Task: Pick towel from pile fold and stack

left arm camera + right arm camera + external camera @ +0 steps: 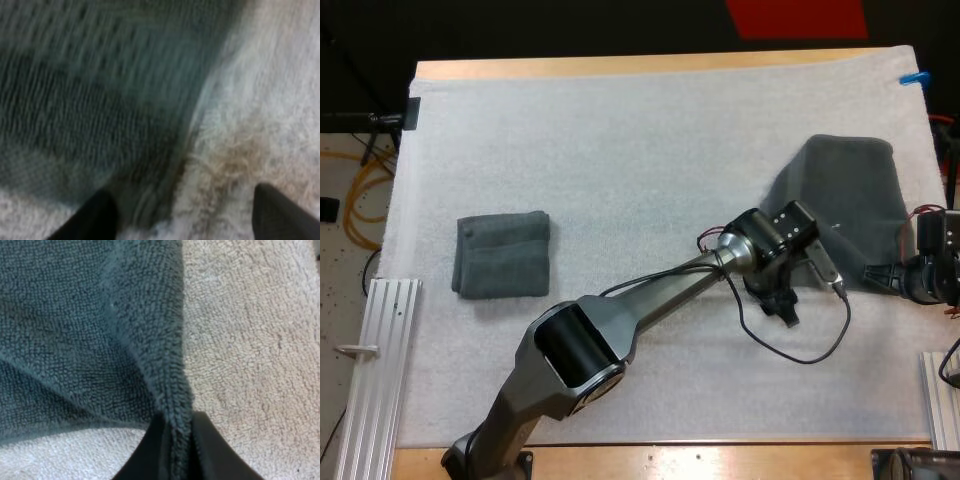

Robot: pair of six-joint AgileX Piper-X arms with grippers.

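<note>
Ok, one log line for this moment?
left hand open at loose towel edge | right hand pinching its edge | folded towel apart on mat

No writing, label, brand or number is legible on the spread dark grey-green terry towel (850, 200), the folded grey-green towel (502, 254) or the white fleecy mat (620, 150).

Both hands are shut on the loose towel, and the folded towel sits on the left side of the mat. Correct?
Not quite: the left hand is open. The left wrist view shows its fingers apart at the edge of the loose towel, not pressing it. The right hand is shut on that towel, and the folded towel sits on the left side of the mat.
</note>
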